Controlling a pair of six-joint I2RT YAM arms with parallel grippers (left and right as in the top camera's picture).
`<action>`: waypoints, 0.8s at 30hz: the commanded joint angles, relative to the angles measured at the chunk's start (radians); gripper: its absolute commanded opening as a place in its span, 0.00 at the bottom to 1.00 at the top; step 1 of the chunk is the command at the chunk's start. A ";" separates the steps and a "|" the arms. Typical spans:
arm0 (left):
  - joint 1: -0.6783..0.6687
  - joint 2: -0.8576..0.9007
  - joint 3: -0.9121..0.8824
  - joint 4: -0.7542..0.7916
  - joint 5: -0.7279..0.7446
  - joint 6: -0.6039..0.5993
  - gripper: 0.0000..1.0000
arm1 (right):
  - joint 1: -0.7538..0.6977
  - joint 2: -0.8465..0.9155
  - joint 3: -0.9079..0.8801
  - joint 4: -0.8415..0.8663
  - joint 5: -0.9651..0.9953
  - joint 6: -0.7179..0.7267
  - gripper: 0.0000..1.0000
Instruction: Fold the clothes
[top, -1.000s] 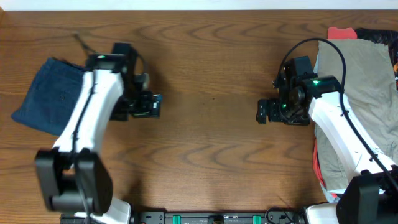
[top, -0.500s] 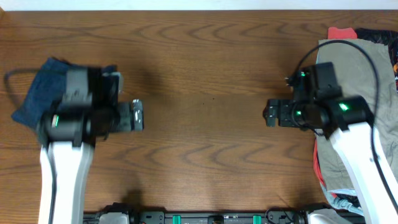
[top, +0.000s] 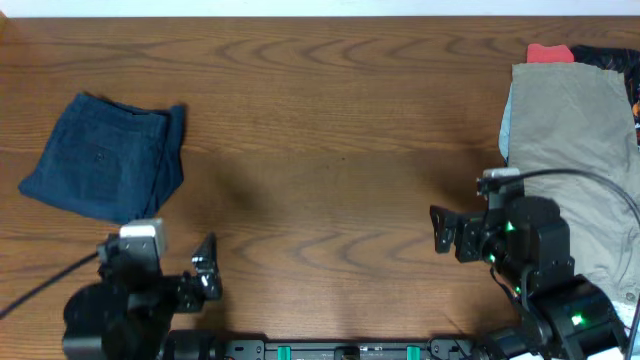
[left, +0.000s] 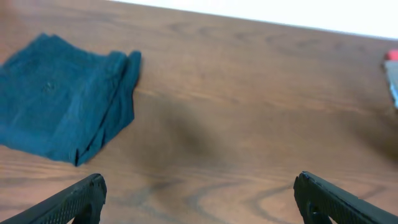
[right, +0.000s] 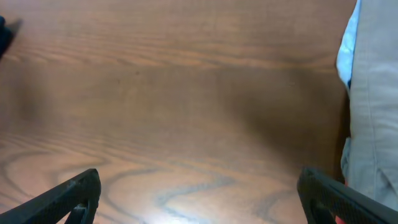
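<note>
Left gripper (left: 199, 193) apart | right gripper (right: 199, 186) apart | navy shorts (top: 105, 155) folded, far left | khaki garment (top: 565, 150) spread, far right

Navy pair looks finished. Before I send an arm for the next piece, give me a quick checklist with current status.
1. Left end effector open, holding nothing: ok.
2. Right end effector open, holding nothing: ok.
3. Navy shorts folded, lying at the table's left, apart from both arms: ok.
4. Middle of the table bare for the next fold: ok.
5. Khaki-grey garment on top of the right-hand pile, nothing lying on it: ok.
6. How many pieces lie under it: cannot tell; only a red garment and other edges peek out.
</note>
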 joint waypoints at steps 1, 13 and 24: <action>0.000 -0.039 -0.009 -0.002 -0.008 -0.015 0.98 | 0.015 -0.011 -0.036 -0.022 0.027 0.014 0.99; 0.000 -0.041 -0.009 -0.002 -0.008 -0.015 0.98 | 0.015 -0.002 -0.042 -0.074 0.019 0.016 0.99; 0.000 -0.041 -0.009 -0.002 -0.008 -0.015 0.98 | 0.015 -0.004 -0.042 -0.080 0.019 0.016 0.99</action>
